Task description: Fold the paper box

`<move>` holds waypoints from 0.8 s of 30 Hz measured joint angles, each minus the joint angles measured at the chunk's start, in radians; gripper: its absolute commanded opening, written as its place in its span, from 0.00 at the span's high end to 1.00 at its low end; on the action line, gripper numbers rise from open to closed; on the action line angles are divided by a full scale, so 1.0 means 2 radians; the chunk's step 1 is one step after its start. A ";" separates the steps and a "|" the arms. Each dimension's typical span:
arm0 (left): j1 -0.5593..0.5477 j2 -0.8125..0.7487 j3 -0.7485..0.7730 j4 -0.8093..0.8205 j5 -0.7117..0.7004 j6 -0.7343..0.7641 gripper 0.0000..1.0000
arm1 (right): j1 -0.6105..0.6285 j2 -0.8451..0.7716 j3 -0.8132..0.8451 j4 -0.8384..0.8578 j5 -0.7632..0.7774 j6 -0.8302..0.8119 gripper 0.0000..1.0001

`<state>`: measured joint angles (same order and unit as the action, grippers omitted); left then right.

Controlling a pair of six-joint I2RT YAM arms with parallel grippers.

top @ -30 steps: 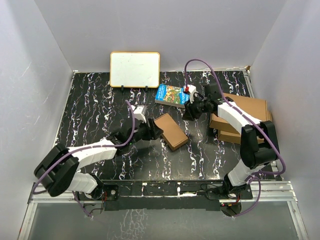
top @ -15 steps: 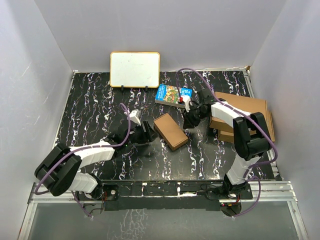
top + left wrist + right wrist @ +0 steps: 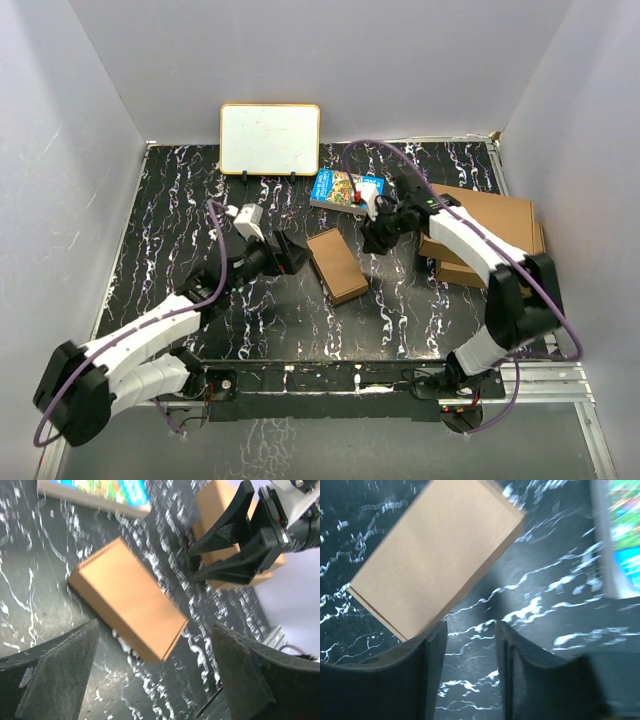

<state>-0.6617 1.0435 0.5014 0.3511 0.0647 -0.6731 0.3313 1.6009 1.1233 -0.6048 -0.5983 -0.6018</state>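
Note:
The paper box (image 3: 337, 265) lies flat and closed on the black marbled table, a small brown rectangle set at a slant. My left gripper (image 3: 290, 255) sits just left of it, open wide and holding nothing. In the left wrist view the box (image 3: 127, 597) lies ahead of the gripper (image 3: 155, 675), apart from both fingers. My right gripper (image 3: 378, 235) hovers by the box's far right corner. In the right wrist view its jaws (image 3: 470, 627) stand narrowly open over bare table, with the box (image 3: 437, 555) just beyond the left fingertip.
A colourful book (image 3: 345, 190) lies behind the box. Larger brown cardboard boxes (image 3: 485, 235) are stacked at the right. A white board (image 3: 270, 138) stands against the back wall. Grey walls enclose the table on three sides.
My left gripper drew back to the left, away from the box, and opened wider. The right gripper narrowed, then opened slightly, staying near the box's far corner. The box turned slightly.

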 measured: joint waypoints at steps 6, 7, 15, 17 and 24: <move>0.006 -0.076 0.126 -0.095 -0.049 0.060 0.03 | -0.010 -0.109 0.093 -0.010 0.018 -0.005 0.02; 0.007 -0.080 0.150 -0.109 -0.056 0.070 0.03 | -0.013 -0.125 0.109 -0.006 0.020 -0.001 0.02; 0.010 -0.043 0.372 -0.234 -0.080 0.149 0.03 | -0.049 -0.160 0.287 0.000 0.052 0.139 0.00; 0.010 -0.025 0.420 -0.264 -0.077 0.162 0.03 | -0.055 -0.159 0.315 -0.009 0.051 0.161 0.00; 0.010 0.005 0.500 -0.335 -0.061 0.184 0.03 | -0.086 -0.156 0.378 -0.037 0.013 0.212 0.00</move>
<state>-0.6422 1.0527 1.5017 -0.3191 -0.0566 -0.3050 0.1600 1.2892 1.8793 -0.6792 -0.5720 -0.1787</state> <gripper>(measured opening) 0.971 0.998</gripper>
